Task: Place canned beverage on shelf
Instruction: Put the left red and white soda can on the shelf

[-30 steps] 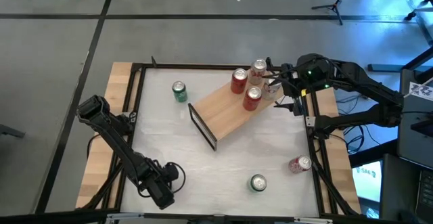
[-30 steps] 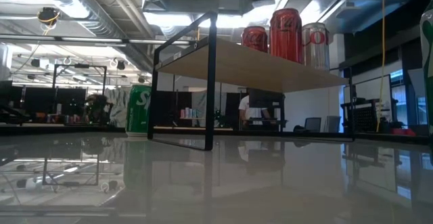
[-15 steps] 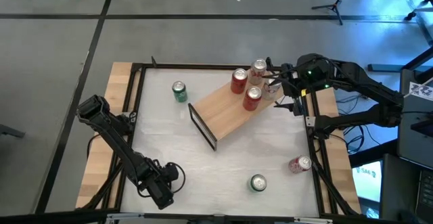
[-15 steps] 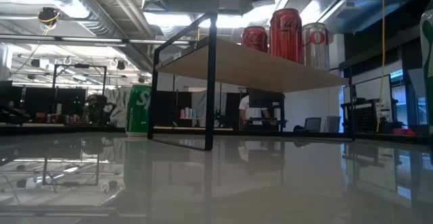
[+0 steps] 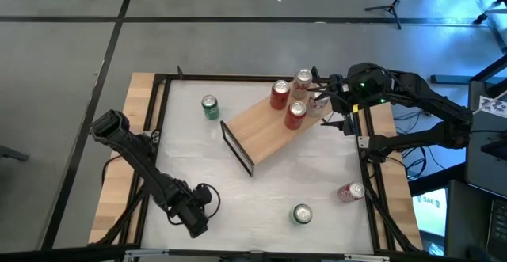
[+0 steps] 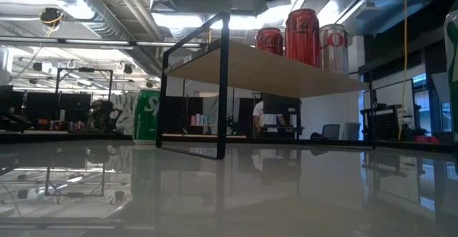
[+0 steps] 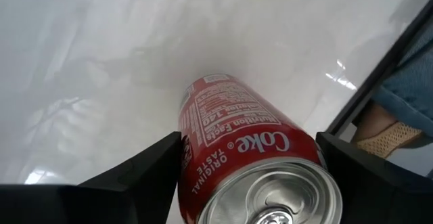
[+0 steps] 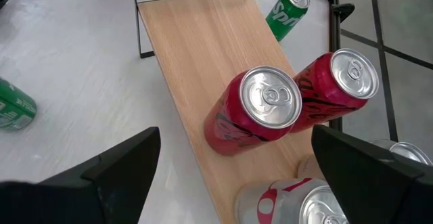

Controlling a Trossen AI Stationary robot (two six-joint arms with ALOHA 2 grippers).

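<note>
My left gripper (image 5: 194, 214) is near the table's front left, shut on a red Coke can (image 7: 243, 156), which the gripper hides in the high view. The light-wood shelf (image 5: 265, 127) stands slantwise at the table's far right and carries two red cans (image 5: 279, 94) (image 5: 295, 113) and two silver cans (image 5: 303, 78). My right gripper (image 5: 321, 97) is open at the shelf's far-right end. Its fingers stand apart on either side of a white-and-red can (image 8: 304, 204) without touching it. My left gripper pinches the Coke can's side wall near its top rim (image 7: 186, 158) between its two fingers (image 7: 142, 173), one on each side. The fingers come from above, almost straight down. The can's top faces the wrist. I cannot tell whether its bottom is on the table.
A green Sprite can (image 5: 209, 106) stands left of the shelf. Another green can (image 5: 302, 213) stands near the front edge. A red-and-white can (image 5: 351, 191) stands by the table's right frame. A person's leg and shoe (image 7: 389, 126) show beyond the table edge.
My left gripper has shifted a little toward the table's right and far side and has closed on the Coke can. My right gripper and the cans on the shelf have kept still.
</note>
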